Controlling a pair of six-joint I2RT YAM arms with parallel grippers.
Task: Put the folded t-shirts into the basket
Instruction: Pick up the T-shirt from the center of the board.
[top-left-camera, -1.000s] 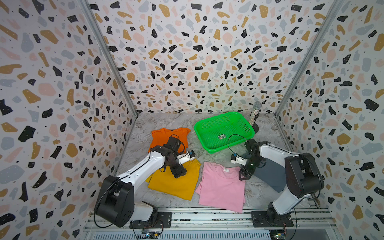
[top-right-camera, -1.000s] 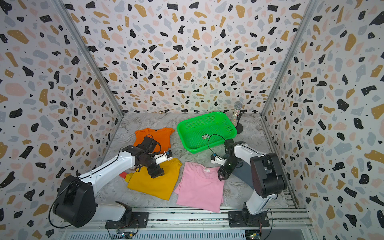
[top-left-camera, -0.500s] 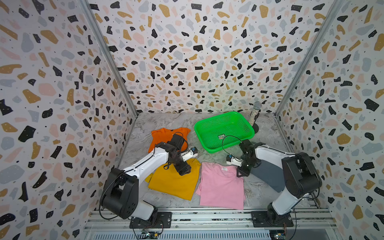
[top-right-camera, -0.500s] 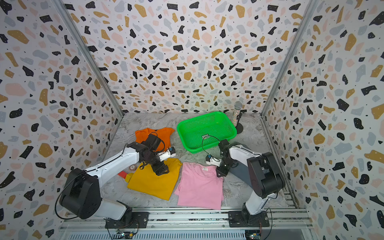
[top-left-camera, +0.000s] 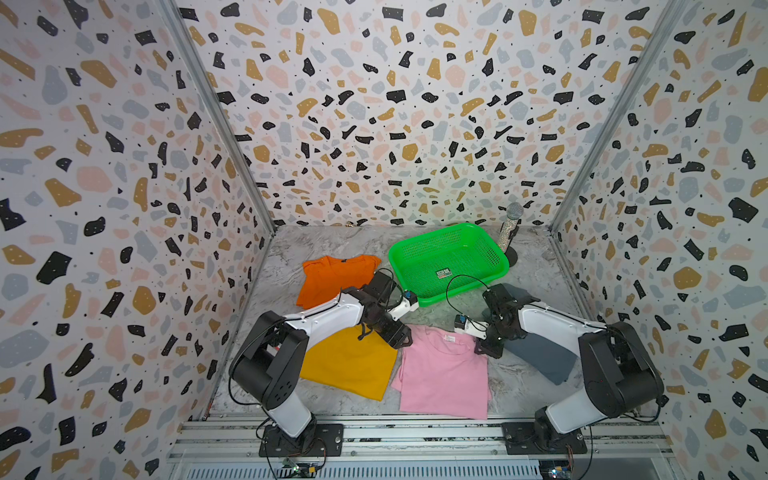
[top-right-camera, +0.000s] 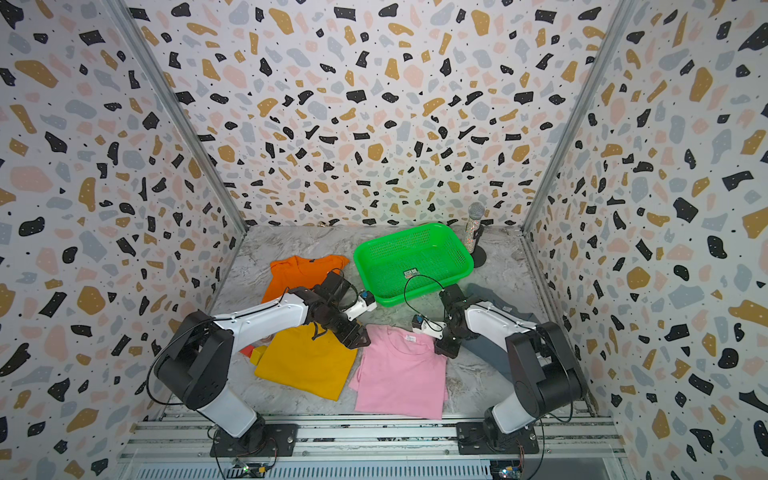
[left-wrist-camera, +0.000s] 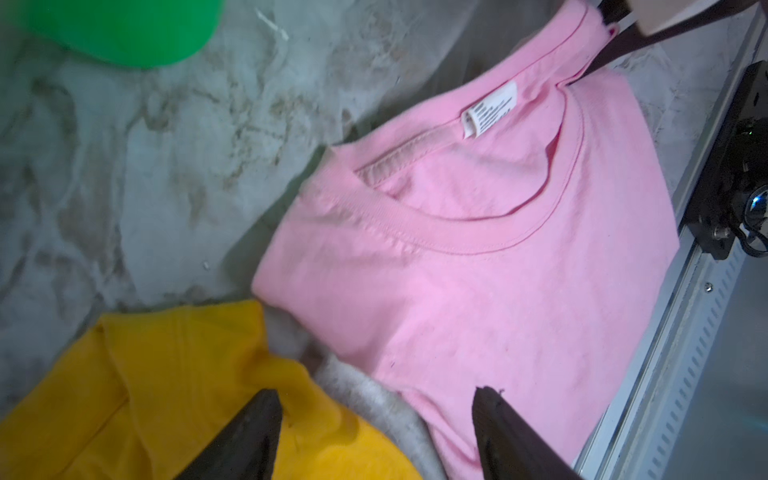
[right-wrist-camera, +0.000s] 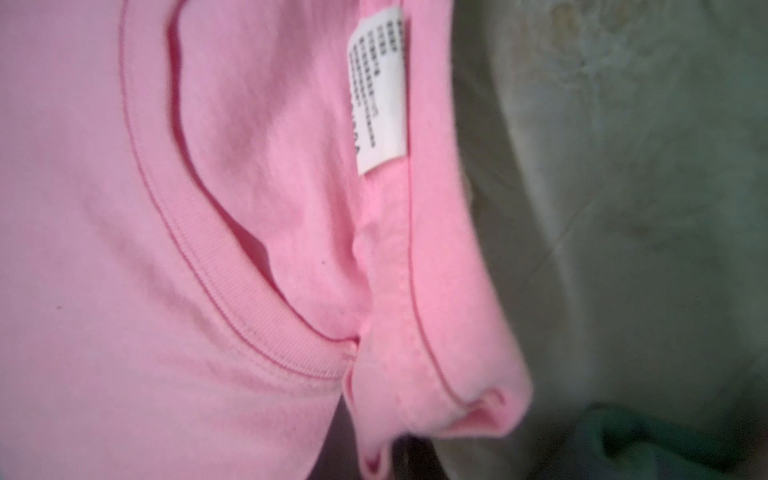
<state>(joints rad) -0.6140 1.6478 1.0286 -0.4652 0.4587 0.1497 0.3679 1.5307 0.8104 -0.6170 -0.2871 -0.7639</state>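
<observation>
Four folded t-shirts lie on the marble table in both top views: orange, mustard yellow, pink and grey-blue. The green basket stands behind them, holding only a sticker. My right gripper is shut on the pink t-shirt at its right collar corner. There the cloth bunches up and hides the right gripper jaws. My left gripper is open and low over the gap between the yellow t-shirt and the pink t-shirt, one finger above each.
A glittery microphone on a black stand rises just right of the basket at the back. A small red and yellow object peeks out from under the yellow t-shirt's left edge. Patterned walls close in three sides. A metal rail runs along the front.
My right gripper stayed at the pink t-shirt's collar corner and shut on it. My left gripper moved right, off the yellow t-shirt to the pink one's near corner, and narrowed a little.
</observation>
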